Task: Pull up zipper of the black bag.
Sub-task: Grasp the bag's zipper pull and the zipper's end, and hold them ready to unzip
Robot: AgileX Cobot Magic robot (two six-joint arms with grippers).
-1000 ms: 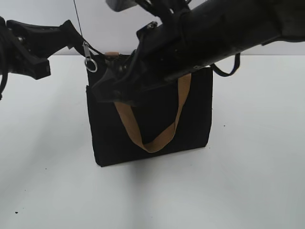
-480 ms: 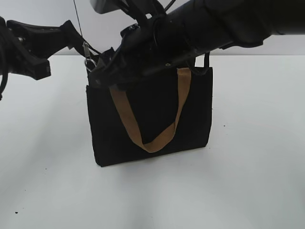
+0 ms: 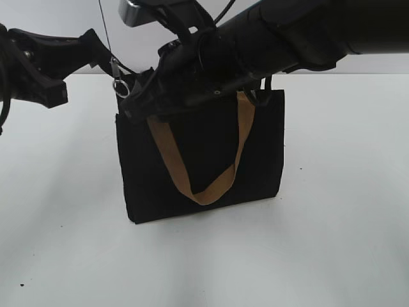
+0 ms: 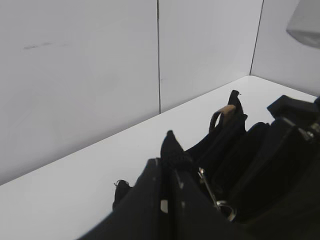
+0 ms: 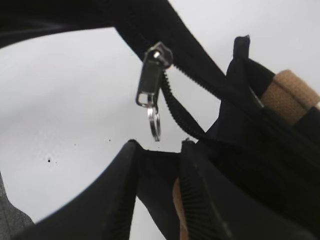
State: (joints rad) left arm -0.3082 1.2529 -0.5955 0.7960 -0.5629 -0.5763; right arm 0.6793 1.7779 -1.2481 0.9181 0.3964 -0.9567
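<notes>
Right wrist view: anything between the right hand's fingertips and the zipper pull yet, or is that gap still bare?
Bare. In the right wrist view only white table shows between the right hand and the zipper pull; its ring hangs just above the fingertips.

The black bag [image 3: 201, 166] is showing plain, unpatterned black fabric, with a tan webbing handle [image 3: 204, 185] looping down its front face and a second tan strap end [image 5: 290, 95] showing beside the bag's top edge. The zipper [image 5: 175, 95] along that top edge is showing black tape and teeth, with a shiny silver pull tab [image 5: 149, 82] and silver ring [image 5: 154, 125]. Both arms above the bag are reading black, and the table [image 3: 345, 243] under the bag is reading plain white with a few dark specks.
</notes>
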